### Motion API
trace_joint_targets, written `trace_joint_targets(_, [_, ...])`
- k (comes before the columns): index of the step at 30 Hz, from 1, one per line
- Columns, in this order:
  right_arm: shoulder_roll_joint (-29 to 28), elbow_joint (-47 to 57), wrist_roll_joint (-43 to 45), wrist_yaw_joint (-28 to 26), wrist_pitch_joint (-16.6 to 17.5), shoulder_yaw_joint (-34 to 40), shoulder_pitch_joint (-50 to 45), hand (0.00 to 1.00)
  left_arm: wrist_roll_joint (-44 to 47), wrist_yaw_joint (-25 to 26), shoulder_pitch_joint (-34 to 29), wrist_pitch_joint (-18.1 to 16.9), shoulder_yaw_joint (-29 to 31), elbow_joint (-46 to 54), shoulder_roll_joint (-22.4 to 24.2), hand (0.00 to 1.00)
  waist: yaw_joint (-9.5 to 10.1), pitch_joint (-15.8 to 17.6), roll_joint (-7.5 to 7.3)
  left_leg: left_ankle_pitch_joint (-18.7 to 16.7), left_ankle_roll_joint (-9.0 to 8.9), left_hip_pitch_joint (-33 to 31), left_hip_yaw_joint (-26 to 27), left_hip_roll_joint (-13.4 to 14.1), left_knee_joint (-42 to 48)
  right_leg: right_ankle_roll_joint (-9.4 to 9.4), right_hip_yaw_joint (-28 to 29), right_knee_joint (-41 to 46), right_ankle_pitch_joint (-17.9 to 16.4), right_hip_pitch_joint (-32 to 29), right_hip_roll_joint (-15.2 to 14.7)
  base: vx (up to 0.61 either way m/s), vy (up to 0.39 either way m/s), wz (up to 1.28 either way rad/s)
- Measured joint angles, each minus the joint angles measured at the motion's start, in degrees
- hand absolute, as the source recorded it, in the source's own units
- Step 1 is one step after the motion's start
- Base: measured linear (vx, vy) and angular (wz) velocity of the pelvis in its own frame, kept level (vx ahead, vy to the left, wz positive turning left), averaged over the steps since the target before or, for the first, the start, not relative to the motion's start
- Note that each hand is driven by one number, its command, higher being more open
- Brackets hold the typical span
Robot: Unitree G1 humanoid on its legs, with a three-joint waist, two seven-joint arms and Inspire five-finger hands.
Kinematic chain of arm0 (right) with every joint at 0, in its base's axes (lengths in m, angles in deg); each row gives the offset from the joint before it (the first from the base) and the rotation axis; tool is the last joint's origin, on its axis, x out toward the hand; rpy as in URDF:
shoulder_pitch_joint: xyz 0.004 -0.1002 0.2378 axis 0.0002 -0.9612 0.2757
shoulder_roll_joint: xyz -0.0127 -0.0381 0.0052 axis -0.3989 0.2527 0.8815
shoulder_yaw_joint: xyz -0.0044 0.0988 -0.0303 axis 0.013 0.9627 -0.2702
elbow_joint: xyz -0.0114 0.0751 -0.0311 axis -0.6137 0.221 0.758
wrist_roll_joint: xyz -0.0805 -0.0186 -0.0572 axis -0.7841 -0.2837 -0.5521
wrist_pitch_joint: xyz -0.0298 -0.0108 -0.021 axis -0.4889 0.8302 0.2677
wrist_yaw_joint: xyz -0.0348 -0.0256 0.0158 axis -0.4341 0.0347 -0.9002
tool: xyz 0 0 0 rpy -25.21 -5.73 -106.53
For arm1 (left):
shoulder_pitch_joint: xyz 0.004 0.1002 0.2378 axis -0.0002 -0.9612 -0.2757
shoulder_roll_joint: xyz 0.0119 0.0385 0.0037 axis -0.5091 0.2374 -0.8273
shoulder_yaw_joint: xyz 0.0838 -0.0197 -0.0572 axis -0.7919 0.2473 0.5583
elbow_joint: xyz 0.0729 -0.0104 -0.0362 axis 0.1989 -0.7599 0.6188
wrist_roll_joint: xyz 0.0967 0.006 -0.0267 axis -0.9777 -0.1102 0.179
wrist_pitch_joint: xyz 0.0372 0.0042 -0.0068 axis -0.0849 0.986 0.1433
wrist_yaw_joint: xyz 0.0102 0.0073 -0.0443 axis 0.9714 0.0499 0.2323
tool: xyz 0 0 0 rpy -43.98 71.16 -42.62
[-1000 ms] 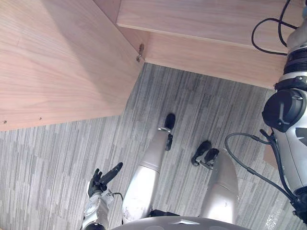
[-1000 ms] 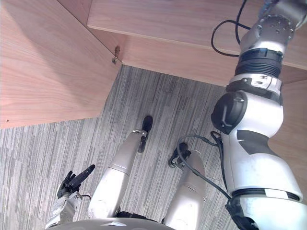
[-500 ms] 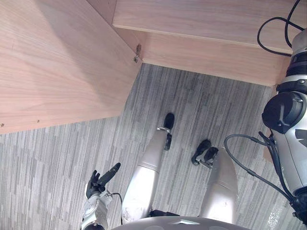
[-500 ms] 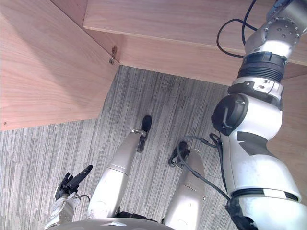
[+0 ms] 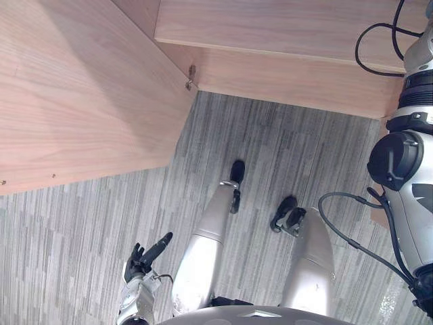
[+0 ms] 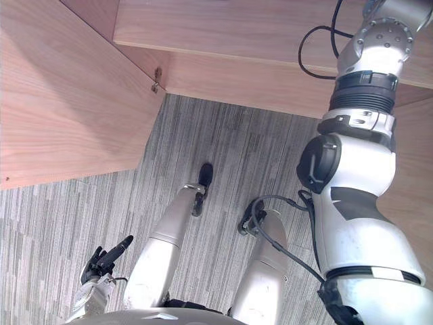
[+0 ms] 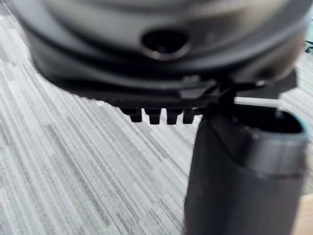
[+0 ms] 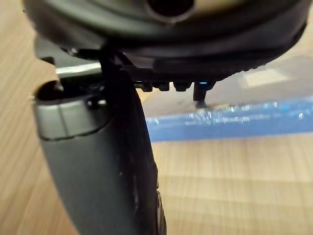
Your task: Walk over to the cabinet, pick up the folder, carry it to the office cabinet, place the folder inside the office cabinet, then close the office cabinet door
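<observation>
A translucent blue plastic folder (image 8: pixel 234 122) lies flat on a pale wooden board (image 8: pixel 234 196), just past the fingertips of the robot's right hand (image 8: pixel 98 166). That hand's fingers run out straight with the thumb standing apart, clasping nothing. Whether one fingertip rests on the folder's edge cannot be told. The raised right arm reaches up well apart from the large light-wood cabinet door (image 5: pixel 74 88), which stands wide open on its small metal hinge (image 5: pixel 191 76), beside the wooden cabinet carcass (image 5: pixel 284 34). Below the door, over the grey striped carpet (image 5: pixel 81 223), the left hand (image 5: pixel 143 256) hangs loose and empty. The folder appears delivered, leaving the door to shut. Done well, that means drawing the right hand straight back without dragging the folder. Flat fingers should then go against the door's outer face, well away from the hinge, and push steadily until the door meets the carcass.
</observation>
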Motion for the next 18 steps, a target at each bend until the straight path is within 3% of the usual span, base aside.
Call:
trace_joint_targets(11, [0.2, -0.9, -1.1, -0.7, -2.4, 0.0, 0.0, 1.00, 0.0, -0.7, 0.0, -0.1, 0.3, -0.1, 0.0, 1.00, -0.15, 0.0, -0.05, 0.9, 0.06, 1.4, 0.3, 0.0, -2.3, 0.04, 0.1, -1.8, 0.8, 0.8, 0.2, 0.00, 0.000, 0.00])
trace_joint_targets(13, [1.3, -4.0, -4.9, -1.5, -6.0, -1.6, 0.0, 1.00, 0.0, -1.0, 0.0, 0.0, 0.3, -0.1, -0.1, 1.00, -0.19, 0.0, -0.05, 0.9, 0.06, 1.5, 0.4, 0.1, -2.5, 0.03, 0.2, -1.9, 0.8, 0.9, 0.2, 0.00, 0.000, 0.00])
trace_joint_targets(15, [4.1, -9.6, -13.7, -2.7, -14.1, -7.0, 0.0, 1.00, -0.5, -1.7, 0.0, 0.0, 0.5, 0.0, -0.1, 1.00, -0.36, 0.0, -0.05, 0.9, 0.06, 1.5, 0.4, 0.1, -2.5, 0.00, 0.2, -2.0, 0.9, 0.9, 0.3, 0.00, 0.000, 0.00])
trace_joint_targets(16, [4.7, -10.7, -15.4, -3.1, -15.7, -8.9, 0.0, 1.00, -0.7, -1.8, 0.0, 0.0, 0.5, 0.0, -0.1, 1.00, -0.41, 0.0, -0.05, 0.9, 0.06, 1.5, 0.4, 0.2, -2.5, -0.04, 0.2, -2.1, 1.0, 0.9, 0.3, 0.00, 0.000, 0.00])
trace_joint_targets(18, [6.0, -14.5, -31.6, -7.0, -24.4, -13.9, -0.1, 1.00, -1.1, -3.1, 0.0, 0.2, 0.6, 0.0, -0.3, 1.00, -0.70, 0.0, -0.05, 0.9, 0.04, 1.5, 0.4, 0.2, -2.5, -0.06, 0.1, -2.1, 1.0, 0.9, 0.4, 0.00, 0.000, 0.00])
